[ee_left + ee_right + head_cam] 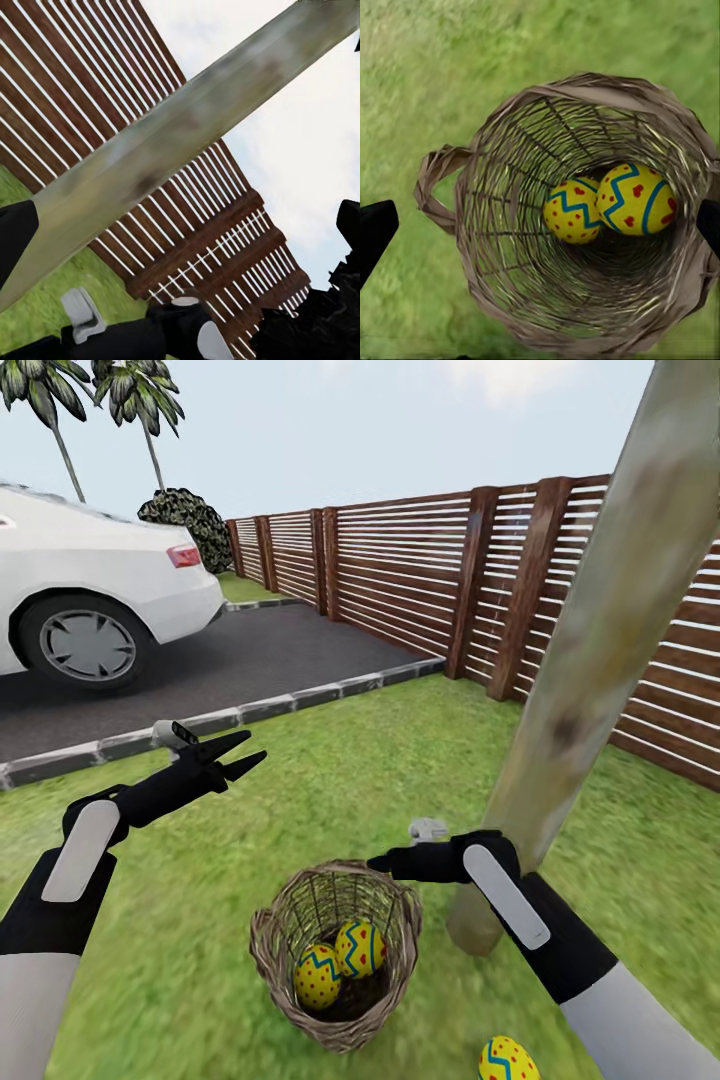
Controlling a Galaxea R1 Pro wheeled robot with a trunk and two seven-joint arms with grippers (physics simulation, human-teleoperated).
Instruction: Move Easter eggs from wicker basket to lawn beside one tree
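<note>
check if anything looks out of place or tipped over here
Nothing stands out. The wicker basket sits upright on the lawn with two Easter eggs inside; a third egg lies on the grass near the tree.

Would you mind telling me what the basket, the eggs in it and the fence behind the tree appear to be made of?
The wicker basket looks like woven brown twigs, matte, with an open weave that lets the grass show through. The Easter eggs look smooth and painted, yellow with red dots and blue zigzags; the material underneath cannot be told. The fence looks like reddish-brown wooden slats on thicker posts.
</note>
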